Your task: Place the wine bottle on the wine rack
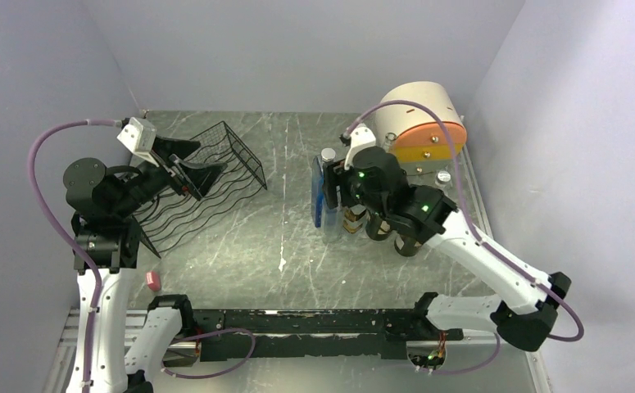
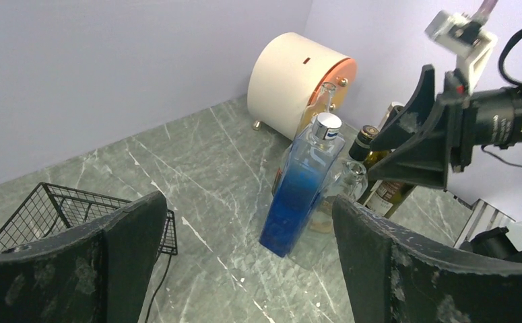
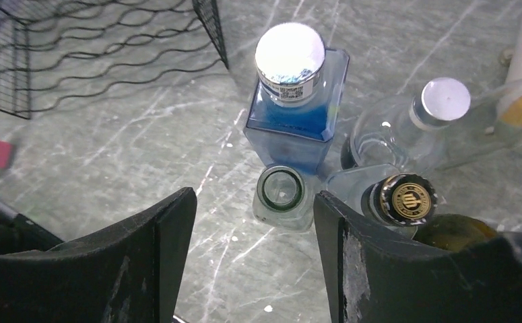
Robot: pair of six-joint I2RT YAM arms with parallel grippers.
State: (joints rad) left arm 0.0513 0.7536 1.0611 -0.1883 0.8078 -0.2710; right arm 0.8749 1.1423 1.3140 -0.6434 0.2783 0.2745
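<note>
The wine bottle, dark green with a gold-stamped black cap, stands in a cluster of bottles at the right; the left wrist view shows its dark neck and label. The black wire wine rack stands at the left and holds no bottle in the cradles that show; it also shows in the left wrist view and the right wrist view. My right gripper is open and empty, hovering above the cluster with the wine bottle's cap just outside its right finger. My left gripper is open and empty over the rack.
A tall blue square bottle with a silver cap, a small open clear bottle and a clear white-capped bottle crowd the wine bottle. A cream-and-orange drum box stands behind them. A small pink object lies front left.
</note>
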